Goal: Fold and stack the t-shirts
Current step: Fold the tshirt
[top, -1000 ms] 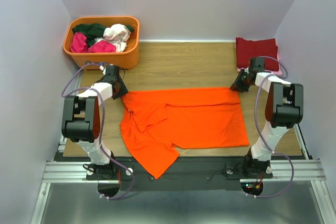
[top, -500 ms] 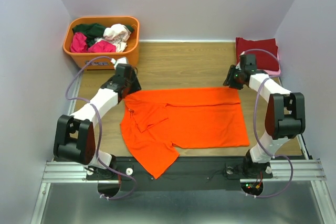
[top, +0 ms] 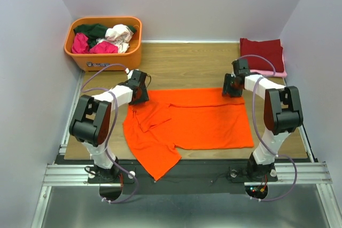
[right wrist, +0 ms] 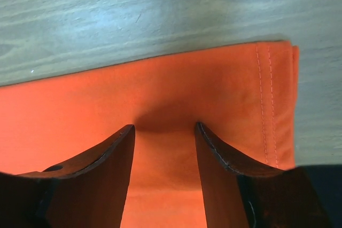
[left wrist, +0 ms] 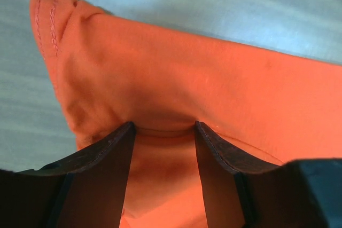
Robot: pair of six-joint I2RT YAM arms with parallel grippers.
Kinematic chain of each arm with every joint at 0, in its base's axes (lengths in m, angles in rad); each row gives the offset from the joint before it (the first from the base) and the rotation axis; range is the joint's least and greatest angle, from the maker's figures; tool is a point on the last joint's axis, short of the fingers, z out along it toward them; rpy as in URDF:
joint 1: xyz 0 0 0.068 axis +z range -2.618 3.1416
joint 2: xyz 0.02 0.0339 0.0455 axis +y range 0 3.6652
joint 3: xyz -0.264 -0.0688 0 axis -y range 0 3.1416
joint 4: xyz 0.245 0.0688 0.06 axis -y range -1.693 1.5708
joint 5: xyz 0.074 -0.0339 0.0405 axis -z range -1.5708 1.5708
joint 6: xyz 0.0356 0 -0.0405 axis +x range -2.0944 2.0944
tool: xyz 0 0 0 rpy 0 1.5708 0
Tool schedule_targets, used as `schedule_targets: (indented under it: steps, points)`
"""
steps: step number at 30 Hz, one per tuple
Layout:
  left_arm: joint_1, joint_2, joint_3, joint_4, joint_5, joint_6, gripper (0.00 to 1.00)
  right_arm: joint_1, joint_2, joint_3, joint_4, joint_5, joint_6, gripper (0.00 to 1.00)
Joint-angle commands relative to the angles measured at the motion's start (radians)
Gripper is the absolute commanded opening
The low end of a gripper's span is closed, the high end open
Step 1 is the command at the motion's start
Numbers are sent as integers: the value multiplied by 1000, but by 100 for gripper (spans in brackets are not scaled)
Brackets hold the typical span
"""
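– At the far edge of the shirt (top: 203, 118), your left gripper (top: 140, 93) stood over the left corner and your right gripper (top: 231, 86) over the right corner, both low on the cloth.
– Were they holding it?
– No. Both wrist views showed the jaws apart, with orange cloth lying in the gap and pinched on neither side.
– Where did the shirt lie?
– Spread on the table (top: 181, 60) between your arms. Its right part lay flat, its left part was rumpled with a sleeve turned in, and one flap reached the near edge. The stack (top: 261, 52) of folded dark red sat at the far right corner, apart from it. The unfolded shirts (top: 104, 38) lay in the tub (top: 107, 60).
– Which step do you record?
– In my judgement, sliding the spread shirt away from you with open grippers pressed on it. The two far corners were pressed but not taken.
– What did the next move call for?
– You would have had to keep both open grippers pressed on the cloth and push the shirt away from yourself. The rumpled left side looked likely to drag and skew the slide.
– And against a second earlier?
– Both grippers had come inward. They had stood nearer the outer ends of that edge, the left one almost off the cloth. The shirt itself lay much as before.
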Motion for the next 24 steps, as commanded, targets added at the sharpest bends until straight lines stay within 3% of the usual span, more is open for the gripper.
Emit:
schedule_targets:
  steps: [1,10,16,20,24]
  points:
    - [3,101,66,1,-36,32,60,1,89,58,-8,97,-17,56]
    - [58,288,327,-40,-51,105,60,-20,273,291,-9,159,-26,56]
    - [69,337,491,-77,-39,141,61,-22,306,411,-21,125,-22,56]
    - [55,214,450,-89,-5,121,65,-20,192,375,-29,74,-8,61]
    - [20,-63,259,-106,26,58,68,-20,-4,202,-37,54,24,66]
